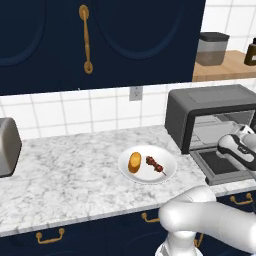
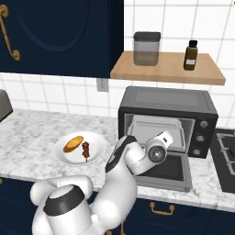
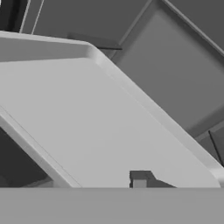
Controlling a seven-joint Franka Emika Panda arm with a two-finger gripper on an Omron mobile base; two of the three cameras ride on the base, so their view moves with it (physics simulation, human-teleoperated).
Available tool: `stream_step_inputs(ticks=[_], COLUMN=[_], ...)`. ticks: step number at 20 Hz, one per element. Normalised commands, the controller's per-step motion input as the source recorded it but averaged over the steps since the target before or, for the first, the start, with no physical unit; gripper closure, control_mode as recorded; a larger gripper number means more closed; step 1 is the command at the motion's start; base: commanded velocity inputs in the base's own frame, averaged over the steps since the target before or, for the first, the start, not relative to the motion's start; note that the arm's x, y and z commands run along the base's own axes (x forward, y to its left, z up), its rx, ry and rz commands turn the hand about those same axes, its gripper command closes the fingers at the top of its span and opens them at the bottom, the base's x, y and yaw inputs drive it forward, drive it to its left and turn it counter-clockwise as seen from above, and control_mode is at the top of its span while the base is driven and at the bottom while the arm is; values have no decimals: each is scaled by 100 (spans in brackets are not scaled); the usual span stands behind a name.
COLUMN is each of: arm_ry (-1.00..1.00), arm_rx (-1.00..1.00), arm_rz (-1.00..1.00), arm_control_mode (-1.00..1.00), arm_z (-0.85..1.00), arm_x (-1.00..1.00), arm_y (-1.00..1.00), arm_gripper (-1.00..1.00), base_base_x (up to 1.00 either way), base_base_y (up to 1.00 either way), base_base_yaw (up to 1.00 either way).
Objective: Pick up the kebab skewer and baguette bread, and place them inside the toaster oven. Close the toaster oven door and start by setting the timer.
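Door is down and the oven open, but baguette and skewer remain on the plate; jaws' state unclear.

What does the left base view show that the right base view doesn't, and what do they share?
Left base view: the gold cabinet handle in full and the front of the silver toaster.
Right base view: the oven's control knobs and a dark stovetop.
Both: the white plate with the baguette bread and kebab skewer, the open toaster oven, the shelf's canister and bottle.
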Motion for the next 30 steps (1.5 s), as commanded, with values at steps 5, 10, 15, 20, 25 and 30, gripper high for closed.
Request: stream_step_inputs(ticks=[5, 10, 15, 20, 25, 30], arm_ry=[0, 2, 17, 31, 26, 21], arm_rx=[0, 0, 0, 2, 6, 13], arm_rz=[0, 0, 0, 0, 0, -2], arm_control_mode=[-100, -100, -100, -100, -100, -100], arm_z=[31, 50, 70, 70, 47, 12], arm_x=[-21, -6, -83, -97, -78, -21], arm_y=[-9, -2, -3, 89, 100, 100], arm_gripper=[-100, -100, -100, -100, -100, -100], base_base_x=[0, 0, 0, 0, 0, 0], base_base_y=[0, 0, 0, 0, 0, 0], base_base_yaw=[0, 0, 0, 0, 0, 0])
